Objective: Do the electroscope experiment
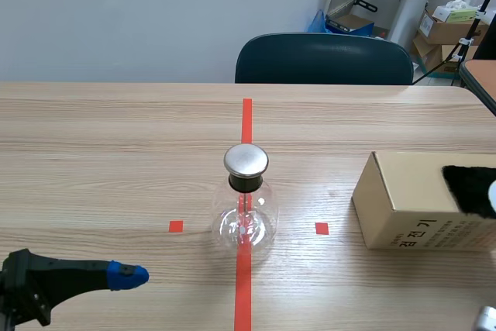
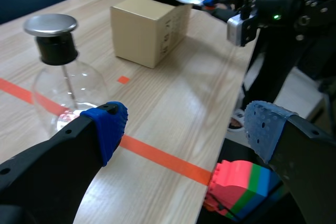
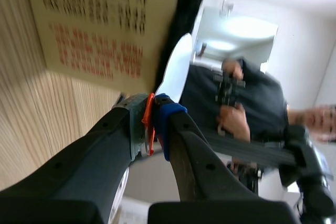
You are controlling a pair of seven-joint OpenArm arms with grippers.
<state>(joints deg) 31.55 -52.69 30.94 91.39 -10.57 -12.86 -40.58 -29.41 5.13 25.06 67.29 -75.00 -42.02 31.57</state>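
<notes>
**A:** Nearest first: what's the left hand doing?
**B:** The left hand is low at the worktop's near edge, its fingers wide apart with nothing between them.
**A:** And the right?
**B:** The right hand is clamped on the thin stem of a white paddle. The paddle reaches to the black fur on top of the cardboard box.
**A:** Where's the electroscope?
**B:** The electroscope stands upright mid-worktop on the red tape line, apart from the box. A dark chair sits beyond it.

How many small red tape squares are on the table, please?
2: left square beside the glass flask; right square between flask and cardboard box, which may hide more.
</notes>
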